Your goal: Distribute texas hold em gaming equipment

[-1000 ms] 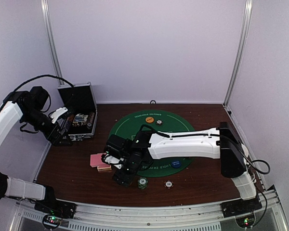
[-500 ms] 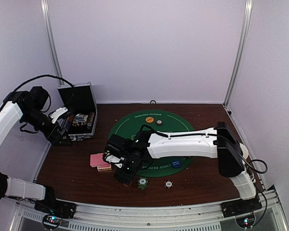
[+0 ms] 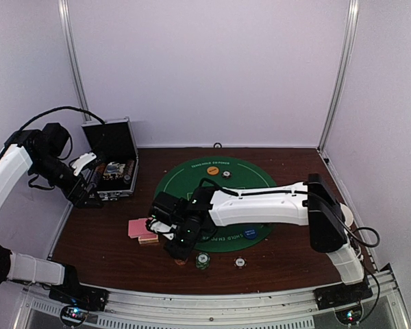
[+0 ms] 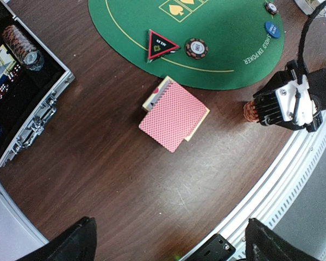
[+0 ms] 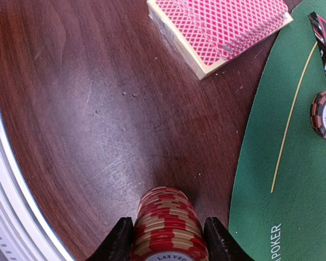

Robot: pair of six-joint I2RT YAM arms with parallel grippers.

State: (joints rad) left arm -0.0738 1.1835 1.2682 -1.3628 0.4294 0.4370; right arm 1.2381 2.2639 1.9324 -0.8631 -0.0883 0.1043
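Dark wood table (image 5: 70,109), red chip stack (image 5: 167,215) clasped in right hand (image 5: 168,238) (card deck (image 5: 217,27) beyond), left hand (image 4: 171,239) spread

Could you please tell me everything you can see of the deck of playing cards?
The deck of playing cards has pink-red lattice backs and cream edges. It lies flat, face down, on the brown table, its upper cards slid slightly askew, just off the edge of the green mat. Nothing else touches it.
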